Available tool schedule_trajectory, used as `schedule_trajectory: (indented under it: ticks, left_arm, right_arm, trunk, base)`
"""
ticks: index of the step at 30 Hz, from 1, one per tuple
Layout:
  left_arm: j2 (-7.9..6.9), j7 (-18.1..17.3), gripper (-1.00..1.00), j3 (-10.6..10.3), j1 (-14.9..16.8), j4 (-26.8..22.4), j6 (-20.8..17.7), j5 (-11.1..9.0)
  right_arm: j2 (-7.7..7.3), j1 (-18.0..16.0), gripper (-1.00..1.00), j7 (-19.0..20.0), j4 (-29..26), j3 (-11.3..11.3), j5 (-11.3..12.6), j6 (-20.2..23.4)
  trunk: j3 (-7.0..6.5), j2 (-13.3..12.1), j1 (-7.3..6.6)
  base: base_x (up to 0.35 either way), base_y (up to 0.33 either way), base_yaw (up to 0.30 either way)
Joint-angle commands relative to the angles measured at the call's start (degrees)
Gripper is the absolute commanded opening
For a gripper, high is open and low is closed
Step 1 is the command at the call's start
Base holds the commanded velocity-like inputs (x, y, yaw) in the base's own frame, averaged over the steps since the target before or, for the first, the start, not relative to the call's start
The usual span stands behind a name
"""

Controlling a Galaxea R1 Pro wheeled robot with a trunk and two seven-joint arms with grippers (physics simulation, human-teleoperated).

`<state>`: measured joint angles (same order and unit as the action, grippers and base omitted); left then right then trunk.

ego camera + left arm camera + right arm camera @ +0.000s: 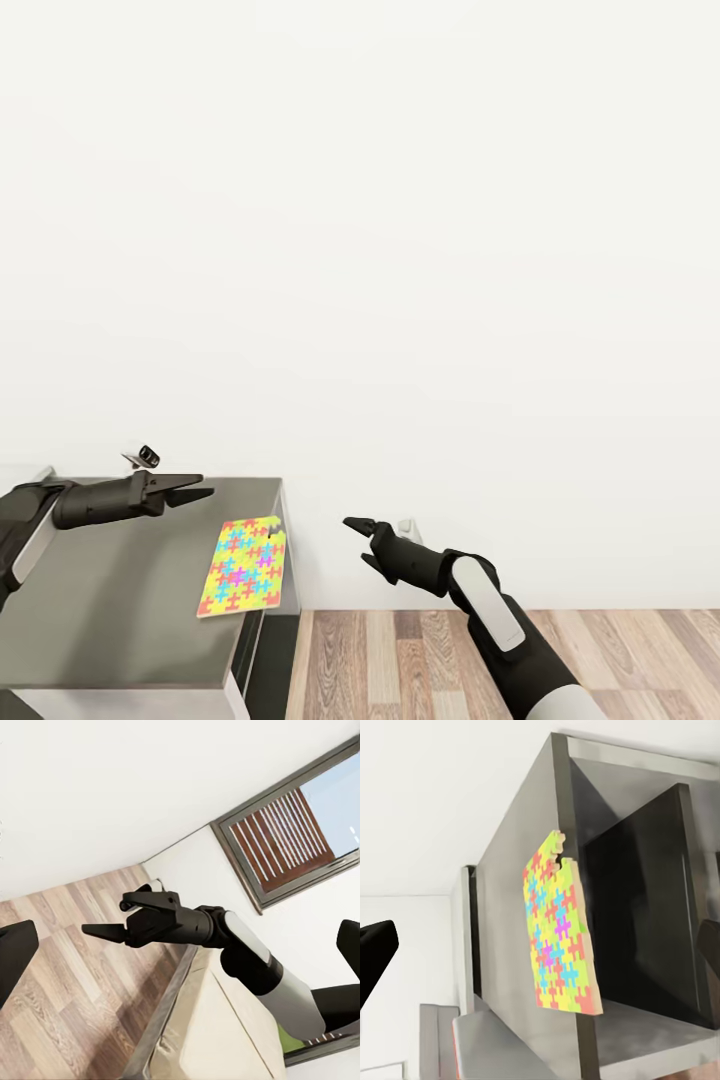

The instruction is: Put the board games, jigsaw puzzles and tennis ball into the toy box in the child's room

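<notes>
Your bench [110,590] has a smooth grey top with a soft satin sheen. The jigsaw puzzle [243,566] on it looks like matt card, perhaps thin foam. The floor [420,660] is wood plank with visible grain. Both arms show matt black casings with glossy white panels.

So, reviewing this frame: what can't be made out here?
- Table: its left and near parts are cut off by the head view's edges, so the toy box, if there, is unseen.
- Jigsaw puzzle: overhangs the table's edge; how much is supported is unclear.
- Bed: partly blocked by the right arm in the left wrist view, mattress top otherwise in view.
</notes>
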<state>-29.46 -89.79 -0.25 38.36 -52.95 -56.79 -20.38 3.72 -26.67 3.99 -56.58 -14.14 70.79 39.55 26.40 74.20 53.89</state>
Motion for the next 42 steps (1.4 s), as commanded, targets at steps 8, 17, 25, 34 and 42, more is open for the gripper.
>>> schedule_trajectory:
  ticks: [8, 17, 25, 34, 42]
  left_arm:
    - [-0.23, -0.21, 1.0, 0.03, -0.03, -0.05, -0.61, -0.01]
    - [-0.22, -0.21, 1.0, -0.05, -0.04, -0.05, -0.67, -0.04]
    - [-0.15, -0.21, 1.0, -0.11, -0.04, -0.05, -0.66, -0.09]
    - [-0.02, -0.21, 1.0, -0.1, -0.04, -0.05, -0.69, -0.1]
    - [-0.38, -0.21, 1.0, 0.1, -0.23, -0.01, -0.66, -0.2]
  right_arm:
    - [0.38, -0.05, 1.0, 0.23, 0.02, 0.01, -0.21, 0.18]
    - [0.41, 0.03, 1.0, 0.22, -0.01, -0.01, -0.21, 0.18]
    - [0.52, 0.02, 1.0, 0.26, -0.05, -1.77, -0.21, 0.18]
    - [0.52, 0.01, 1.0, 0.31, -0.07, -3.09, -0.21, 0.15]
    - [0.52, 0.03, 1.0, 0.31, -0.01, -3.11, -0.21, 0.13]
  trunk:
    - [1.5, 3.26, 1.76]
    - [3.12, 6.87, 3.74]
    - [4.55, 10.08, 5.5]
    - [6.17, 13.69, 7.47]
    - [6.17, 13.69, 7.47]
  base:
    - [0.0, 0.0, 0.0]
    - [0.0, 0.0, 0.0]
    - [0.0, 0.0, 0.0]
    - [0.0, 0.0, 0.0]
    - [0.0, 0.0, 0.0]
